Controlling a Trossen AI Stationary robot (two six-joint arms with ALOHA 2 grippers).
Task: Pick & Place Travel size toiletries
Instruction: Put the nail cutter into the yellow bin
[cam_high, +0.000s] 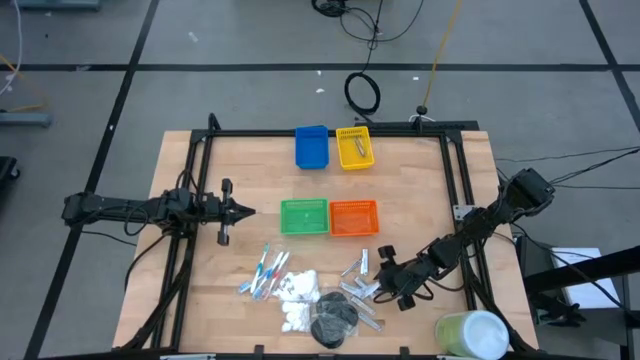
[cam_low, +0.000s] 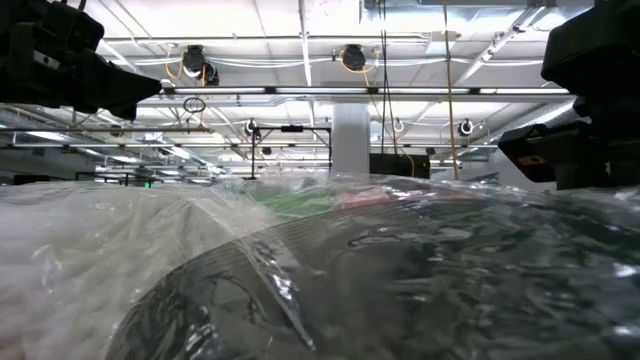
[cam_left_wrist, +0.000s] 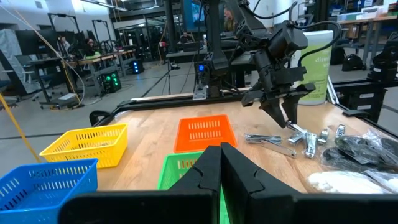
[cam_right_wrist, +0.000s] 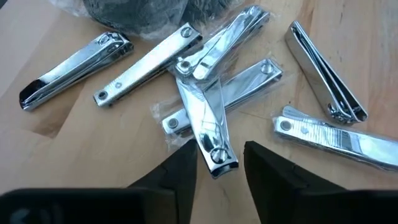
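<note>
- Wooden table (cam_high: 240, 170) with a black frame carries all items; grey floor with cables surrounds it.
- Blue bin (cam_high: 311, 146) and yellow bin (cam_high: 354, 147) sit side by side at the far edge. Green bin (cam_high: 303, 216) and orange bin (cam_high: 354, 217) sit side by side at mid-table.
- Toiletries lie at the near edge. Toothbrushes (cam_high: 264, 272) are farthest left, white pads (cam_high: 296, 290) next, black discs in clear wrap (cam_high: 334, 316) nearest the edge, and nail clippers (cam_high: 359, 284) to the right of the discs.
- Pale green-white cylinder (cam_high: 470, 334) lies at the near right corner.
- My right gripper (cam_high: 381, 287) is down at the right side of the clipper pile. My fingers (cam_right_wrist: 180, 176) stand part open on either side of one clipper (cam_right_wrist: 204, 121). That clipper's end sits between the tips; I cannot tell whether the pads touch it.
- That clipper lies across another one in clear wrap (cam_right_wrist: 239, 84). Further clippers fan out on the wood around it.
- My left gripper (cam_high: 247, 210) waits left of the green bin, above the table, fingers pressed together, holding nothing.
- Low view is filled by crinkled clear wrap over a dark mass; ceiling lights show beyond.
</note>
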